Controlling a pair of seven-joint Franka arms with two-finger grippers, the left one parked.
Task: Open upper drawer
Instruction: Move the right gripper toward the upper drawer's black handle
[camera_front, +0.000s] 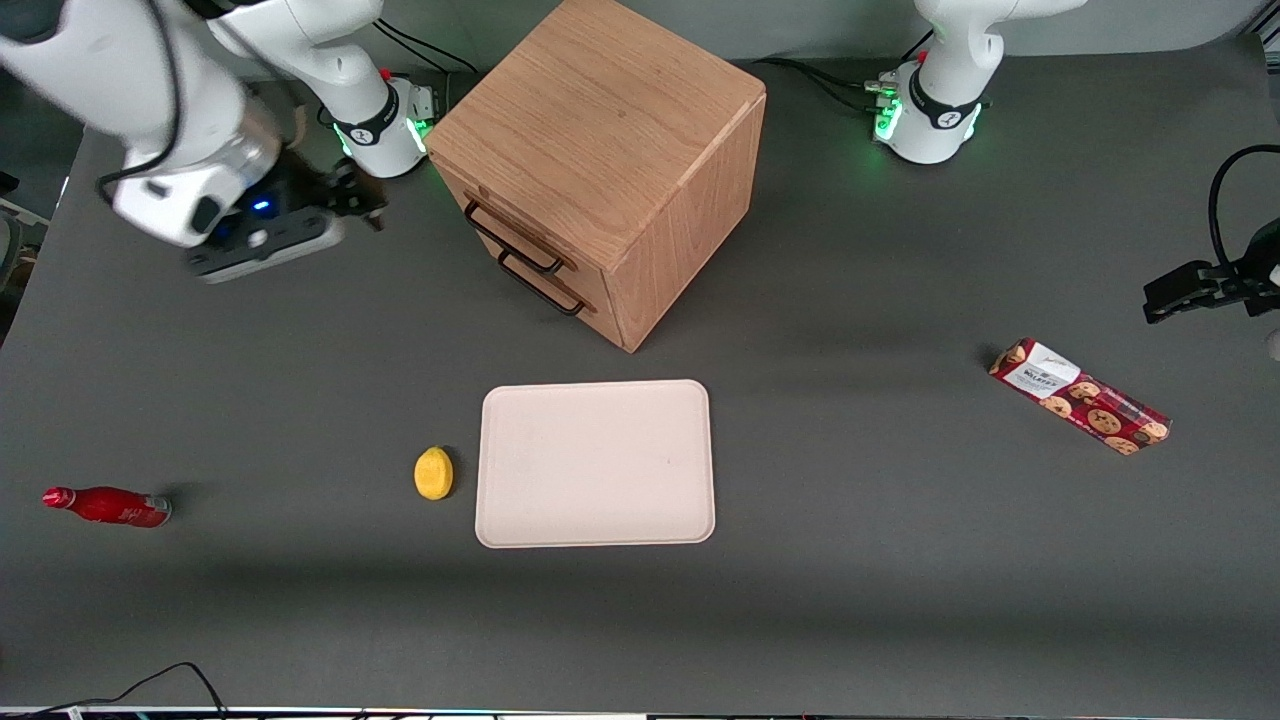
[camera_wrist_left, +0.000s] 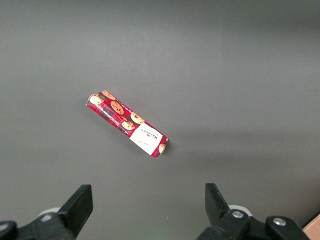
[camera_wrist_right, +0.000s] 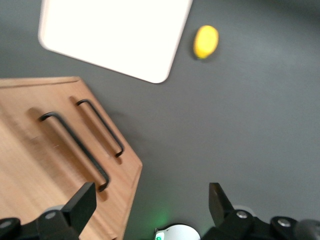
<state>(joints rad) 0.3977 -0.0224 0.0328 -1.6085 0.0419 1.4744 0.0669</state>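
Front view: hand spread, empty, beside closed light oak upper drawer; clear of long black bar handle.

The working arm is white and round, with a black band and green lights at its base. Its gripper is black with a small blue light. Black cables run nearby.

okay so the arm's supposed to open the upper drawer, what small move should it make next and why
Probably swing toward the cabinet and line up with the upper drawer handle. The gripper is open, holds nothing, and hangs off to the side toward the working arm's end, apart from both handles. Both drawers look shut.
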